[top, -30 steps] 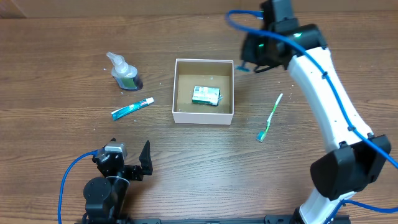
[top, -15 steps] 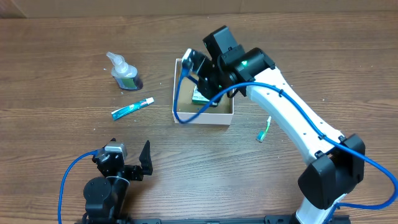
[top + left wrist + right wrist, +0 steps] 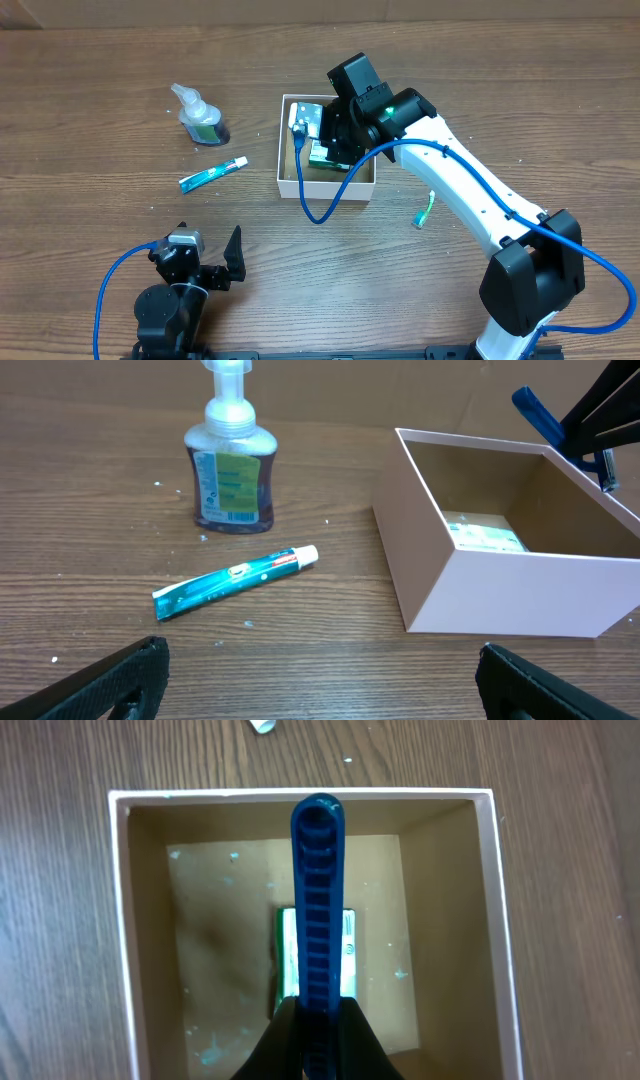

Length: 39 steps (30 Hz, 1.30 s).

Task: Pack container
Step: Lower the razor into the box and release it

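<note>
The container (image 3: pixel 287 150) is a square white-walled box with a brown floor at mid-table, also seen in the left wrist view (image 3: pixel 500 595) and from straight above in the right wrist view (image 3: pixel 120 930). A green-and-white packet (image 3: pixel 347 955) lies on its floor. My right gripper (image 3: pixel 318 125) hovers over the container's open top, shut on a blue razor (image 3: pixel 319 900) that points along the box's middle, above the packet. My left gripper (image 3: pixel 320 680) rests near the table's front left edge, open with only bare wood between its fingers.
A clear pump bottle (image 3: pixel 200 115) and a teal toothpaste tube (image 3: pixel 212 175) lie left of the container. A green toothbrush (image 3: pixel 425 210) lies to its right, partly under the right arm. A blue cable loop (image 3: pixel 320 215) hangs over the container's front wall.
The right arm has swung from the back right to over the container, carrying the blue razor, and has settled above the packet. The left arm has stayed still.
</note>
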Tool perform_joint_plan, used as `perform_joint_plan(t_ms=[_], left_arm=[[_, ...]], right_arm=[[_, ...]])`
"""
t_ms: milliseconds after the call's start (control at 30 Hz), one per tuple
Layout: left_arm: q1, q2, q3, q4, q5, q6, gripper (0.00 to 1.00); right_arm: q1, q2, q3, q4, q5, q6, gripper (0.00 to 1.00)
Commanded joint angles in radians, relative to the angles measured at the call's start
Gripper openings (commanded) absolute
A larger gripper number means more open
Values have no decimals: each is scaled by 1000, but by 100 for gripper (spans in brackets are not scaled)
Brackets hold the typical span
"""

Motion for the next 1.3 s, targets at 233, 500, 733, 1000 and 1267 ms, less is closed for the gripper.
perform_joint_plan(t_ms=[233,500,733,1000,1267], left_arm=[[6,-11,-9,4,8,-10,100],[6,-11,-9,4,8,-10,100],[6,-11,-9,4,8,-10,100],[6,-11,-9,4,8,-10,100],[6,-11,-9,4,8,-10,100]], right_arm=[[3,-42,24,26,10,251,100],[8,-266,86,-39,11,920,100],[-3,-416,86,-176,102,1130,100],[-3,-430,84,-343,146,1254,100],[-3,-438,84,-501,220,1334,100]])
